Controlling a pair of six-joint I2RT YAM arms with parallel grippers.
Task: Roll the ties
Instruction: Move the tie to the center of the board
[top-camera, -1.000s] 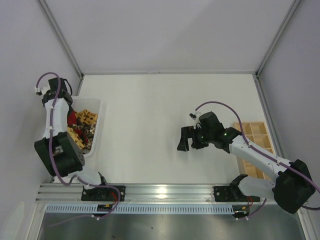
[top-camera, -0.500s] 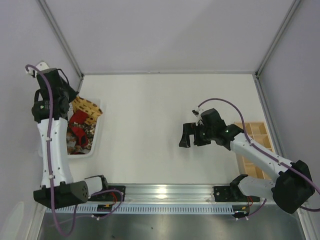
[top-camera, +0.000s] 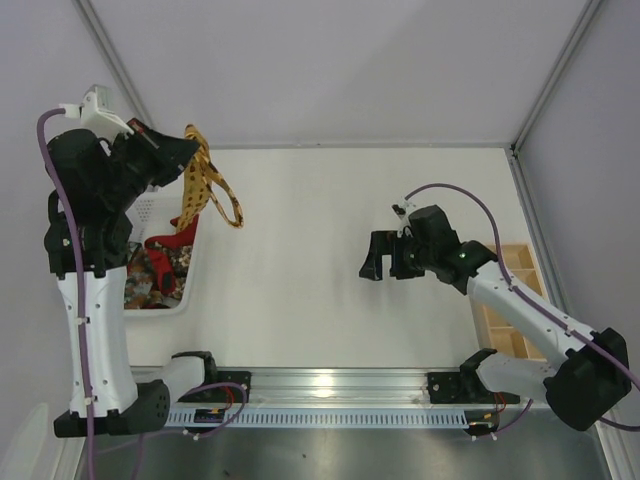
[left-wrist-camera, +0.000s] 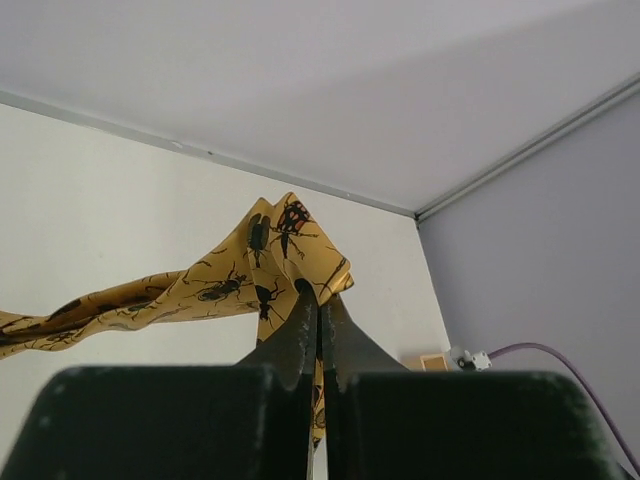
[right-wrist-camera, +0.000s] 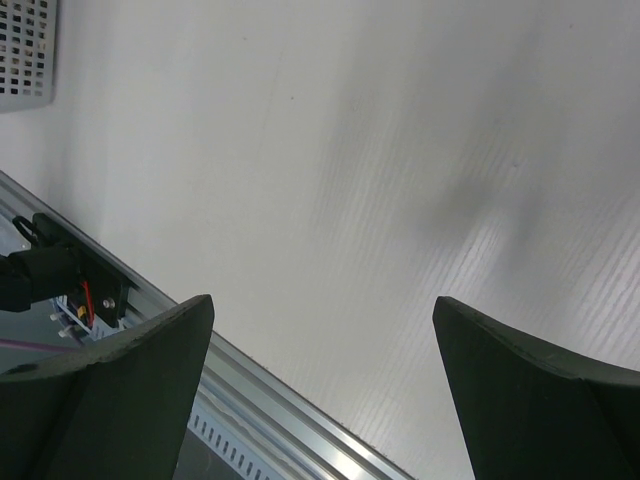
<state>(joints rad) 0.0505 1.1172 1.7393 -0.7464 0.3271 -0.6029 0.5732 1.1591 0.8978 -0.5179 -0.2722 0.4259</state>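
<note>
Top view: left pincer (top-camera: 178, 152) clamped the yellow-gold tie (top-camera: 205, 190), dangling above the white basket (top-camera: 188, 280); red tie (top-camera: 165, 262) and patterned tie (top-camera: 140, 290) lay inside it.
Left wrist: jaws pinched its fold.
Right wrist: right pincer (right-wrist-camera: 322, 305) wide, empty, apart from the basket.
None rolled; all three left.

A white table (top-camera: 320, 250) spans the enclosure, with pale grey walls (top-camera: 340, 60) on three sides. At its left edge sits a white plastic basket (top-camera: 197, 262) (its perforated wall (right-wrist-camera: 25, 50) shows in the right wrist view). A wooden compartment tray (top-camera: 525, 265) lies at the right edge, well apart from the basket. An aluminium rail (top-camera: 330, 382) runs along the near edge.
</note>
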